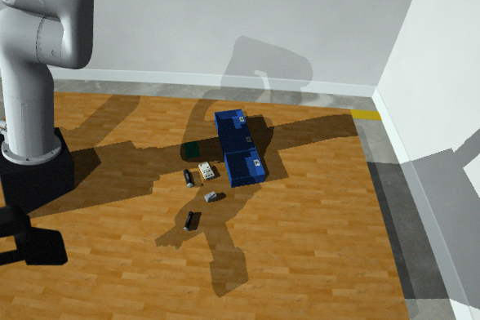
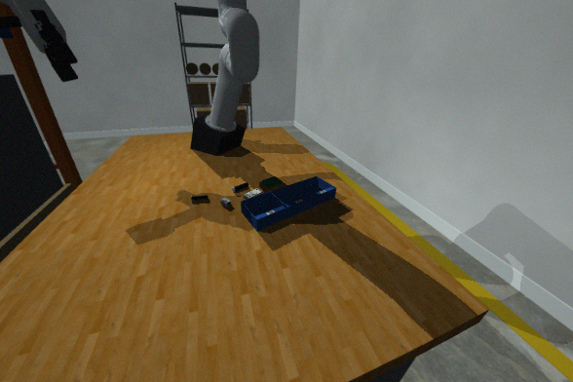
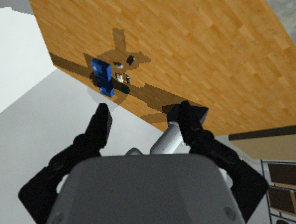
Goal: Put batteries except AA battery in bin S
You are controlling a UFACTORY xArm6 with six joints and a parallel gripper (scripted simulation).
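Three blue bins stand end to end on the table; their labels are too small to read. A black cylinder battery lies left of a white dotted block. Another black battery lies farther from the bins. A small grey boxy thing lies between them. My gripper is open and empty, high above the table and far from all of them.
A dark green flat thing lies beside the middle bin. The arm's base stands at the table's edge. A shelf rack stands behind the table.
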